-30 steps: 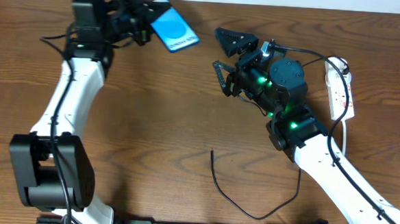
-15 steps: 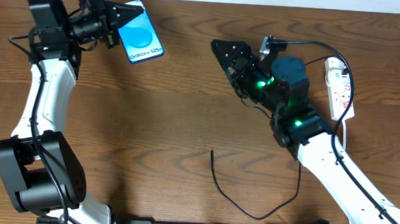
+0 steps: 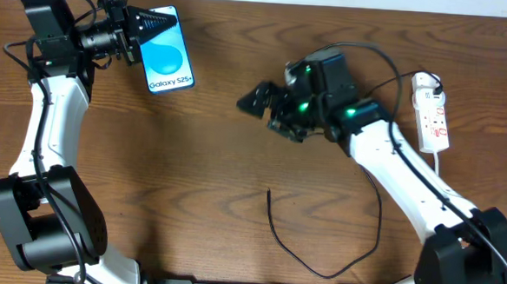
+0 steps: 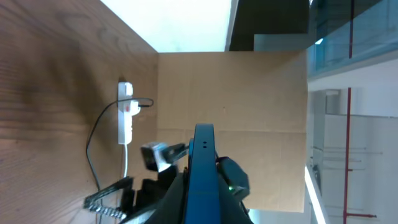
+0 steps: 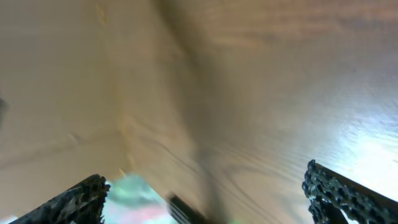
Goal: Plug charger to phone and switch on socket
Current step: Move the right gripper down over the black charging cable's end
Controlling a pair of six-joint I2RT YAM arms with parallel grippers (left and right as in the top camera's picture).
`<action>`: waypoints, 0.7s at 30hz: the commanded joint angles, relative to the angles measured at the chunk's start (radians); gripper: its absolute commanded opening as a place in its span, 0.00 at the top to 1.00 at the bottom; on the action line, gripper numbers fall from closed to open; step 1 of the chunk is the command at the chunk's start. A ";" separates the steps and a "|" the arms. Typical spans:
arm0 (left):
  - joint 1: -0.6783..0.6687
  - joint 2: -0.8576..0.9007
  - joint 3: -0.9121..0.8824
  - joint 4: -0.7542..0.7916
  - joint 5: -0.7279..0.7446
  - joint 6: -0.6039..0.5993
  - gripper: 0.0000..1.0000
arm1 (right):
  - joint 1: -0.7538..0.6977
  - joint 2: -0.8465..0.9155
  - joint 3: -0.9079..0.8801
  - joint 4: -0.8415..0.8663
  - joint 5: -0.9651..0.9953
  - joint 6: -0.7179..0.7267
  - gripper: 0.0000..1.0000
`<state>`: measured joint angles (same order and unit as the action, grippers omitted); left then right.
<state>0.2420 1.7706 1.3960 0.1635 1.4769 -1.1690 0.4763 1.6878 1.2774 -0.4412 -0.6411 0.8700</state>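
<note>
Two tools logged | left tool [image 3: 144,27] clamped on phone [image 3: 165,52], clear of surface [image 3: 200,174] | right tool [image 3: 260,99] spread wide, empty | charger [image 3: 316,269] lay loose on near side of right tool, tip free | socket [image 3: 433,112] off to its right | next: pinch just behind tip, square to phone's port.

This is looking like a robotics lab set up inside a big hall. 2 white-and-black robot arms, the left arm [image 3: 53,123] and the right arm [image 3: 408,180], are standing at a wood-grain table [image 3: 192,156]. Beyond the jaws of the left gripper [image 4: 202,199], a plain tan partition [image 4: 249,93] is rising from the table's edge. To the right of those jaws, glass panels [image 4: 354,37] and a red post [image 4: 349,124] are showing in a tall, bright interior.
</note>
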 commanded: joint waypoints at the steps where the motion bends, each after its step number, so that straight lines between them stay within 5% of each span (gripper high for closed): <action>1: 0.005 -0.027 0.030 0.008 0.042 0.026 0.93 | 0.015 -0.011 0.029 -0.026 -0.036 -0.145 0.01; 7: 0.005 -0.027 0.030 0.008 0.041 0.036 0.93 | 0.042 -0.012 0.029 -0.060 0.037 -0.167 0.01; 14: 0.005 -0.027 0.030 0.008 0.032 0.036 0.93 | 0.140 -0.011 0.084 -0.345 0.424 -0.094 0.01; 21: 0.005 -0.027 0.030 0.008 0.030 0.037 0.93 | 0.174 0.014 0.134 -0.500 0.524 -0.061 0.01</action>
<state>0.2420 1.7706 1.3960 0.1638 1.4872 -1.1469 0.6357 1.6894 1.3903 -0.9192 -0.2138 0.7815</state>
